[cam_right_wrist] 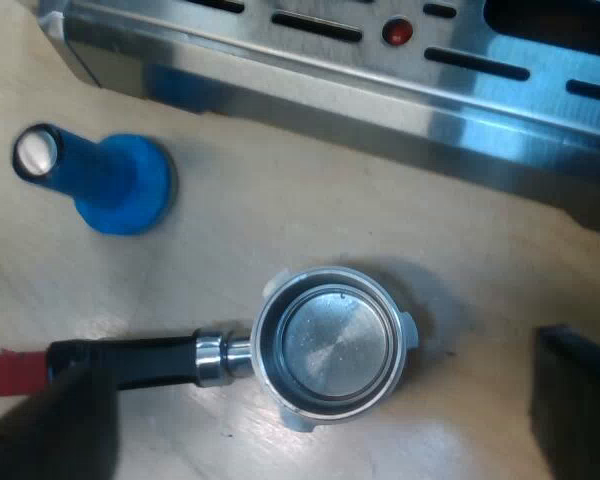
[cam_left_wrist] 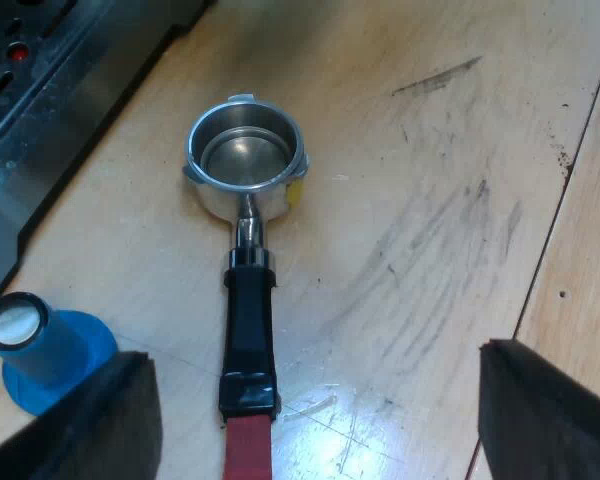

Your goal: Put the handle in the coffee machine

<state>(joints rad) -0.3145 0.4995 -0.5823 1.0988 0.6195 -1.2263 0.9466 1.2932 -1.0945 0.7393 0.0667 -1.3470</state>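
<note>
Both the left gripper (cam_left_wrist: pixel 315 410) and the right gripper (cam_right_wrist: pixel 310 410) are held spread wide, nothing grasped, above the holder (cam_left_wrist: pixel 245 165), which lies loose on the table (cam_left_wrist: pixel 430 150) by the tray edge of the espresso machine (cam_left_wrist: pixel 40 90). If the handle (cam_left_wrist: pixel 250 330) is pinched off-centre, the tamper (cam_left_wrist: pixel 40 345) could be knocked.

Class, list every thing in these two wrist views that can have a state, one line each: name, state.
Metal holder: loose, lying on the table, basket empty and facing up.
Blue tamper: standing on its base, not held.
Left gripper: open, over the holder's handle.
Right gripper: open, over the holder.
</note>
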